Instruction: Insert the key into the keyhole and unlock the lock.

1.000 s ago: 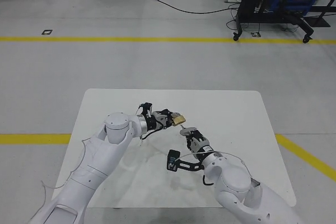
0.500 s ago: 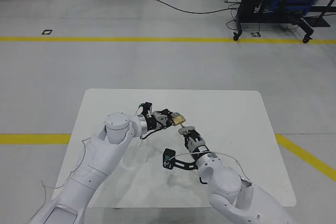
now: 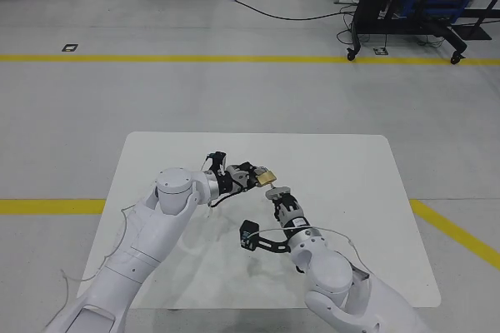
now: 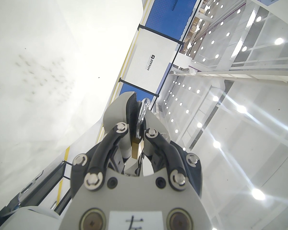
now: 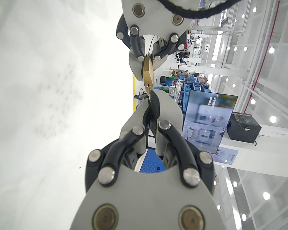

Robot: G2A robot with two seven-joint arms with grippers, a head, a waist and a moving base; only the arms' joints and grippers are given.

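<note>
Moved: the right claw [image 3: 275, 195] has crept farther and a little left toward the lock [image 3: 267, 176] over the last second, and its arm's elbow has swung left with it. The left claw [image 3: 255, 176] has kept the lock in the same spot.
Lock: a small brass padlock, seen edge-on from the right wrist. It is held in the air above the middle of the white counter [image 3: 350, 166], with its free end pointing right and near, at the right claw.
Key: a small silver key [image 5: 148, 90], with only a short piece showing between the lock's end and the right claw's tips. It meets the lock's end face; how deep it sits cannot be told.
Left arm [image 3: 175, 196]: comes in from the near left, with the forearm pointing right across the counter's middle.
Right arm [image 3: 325, 266]: comes in from the near right, with the forearm pointing far and slightly left. Its wrist is lined up end-on with the lock.
Left claw: narrow, with both fingers pressed on the lock's broad sides. The brass body sticks out past the fingertips.
Right claw: almost closed, with its dark-padded fingers pinched on the key. Its tips are just beside the lock's end, facing the left claw.
</note>
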